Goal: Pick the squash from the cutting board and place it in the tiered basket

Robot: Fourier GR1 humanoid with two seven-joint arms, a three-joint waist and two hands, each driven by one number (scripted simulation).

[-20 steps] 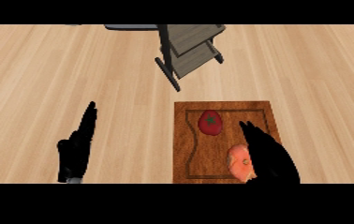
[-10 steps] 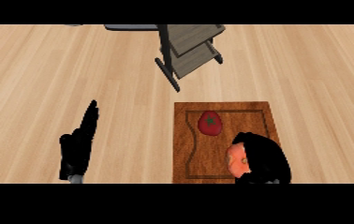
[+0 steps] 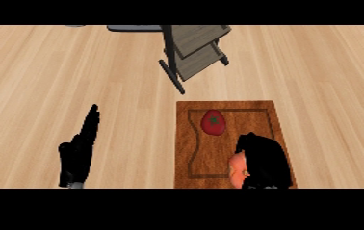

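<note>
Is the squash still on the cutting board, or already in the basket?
On the board: the squash lies at the cutting board's near right corner under the curled right hand.

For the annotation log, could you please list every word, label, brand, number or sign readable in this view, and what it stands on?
None: no text can be read anywhere in the head view.
Cutting board: plain wood grain, no lettering.
Tiered basket: grey, no label.
Red fruit: no sticker.
Squash: orange, mostly hidden under the right robot hand, no marking visible.
Left robot hand: black, unmarked.
</note>
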